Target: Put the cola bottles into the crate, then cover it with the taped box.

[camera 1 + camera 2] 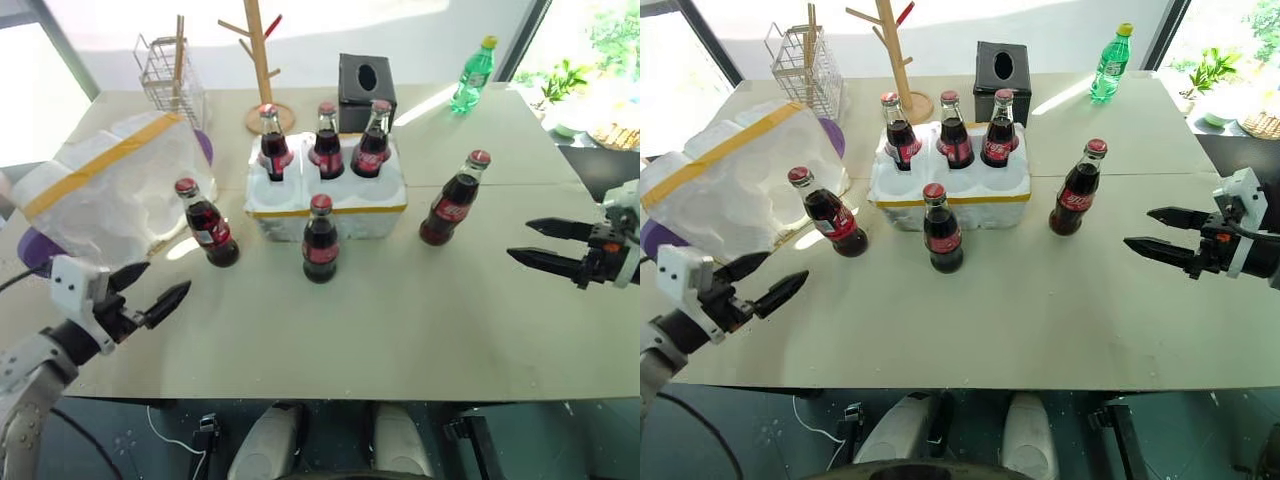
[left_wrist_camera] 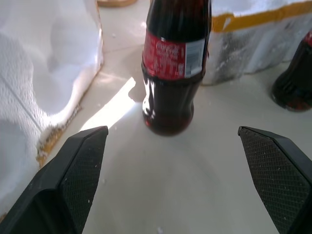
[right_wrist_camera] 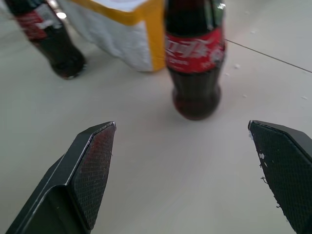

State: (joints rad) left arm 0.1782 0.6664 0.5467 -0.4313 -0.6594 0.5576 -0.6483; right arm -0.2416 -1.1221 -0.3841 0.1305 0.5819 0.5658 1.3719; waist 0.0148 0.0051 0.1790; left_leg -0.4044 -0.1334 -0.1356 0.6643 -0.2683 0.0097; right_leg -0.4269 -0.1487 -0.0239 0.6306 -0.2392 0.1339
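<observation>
Three cola bottles already stand in the back row of the crate [image 1: 325, 195], and three wait on the table [image 1: 400, 320]: one at the left [image 1: 207, 224] just beside the taped box [image 1: 110, 185], one in the middle [image 1: 320, 240] right in front of the crate, and one at the right [image 1: 455, 200] standing clear of it. The box sits tilted at the left of the table, away from the crate, so covering comes last.

Both our grippers hold nothing, with fingers spread wide. The left gripper [image 1: 150, 288] points at the left bottle, which sits centred between its fingers in the wrist view [image 2: 173, 68]. The right gripper [image 1: 1165, 232] faces the right bottle, also between its fingers in the wrist view [image 3: 195, 58], a little off to one side.

We judge the step in hand to be the reach for the outer bottles. We should close around the body at label height, not the slim neck (glass is slippery and top-heavy). On the left we must keep the outer finger off the foam box, which stands very near the bottle. We should lift straight up before moving over the empty front holes, then lower upright.
</observation>
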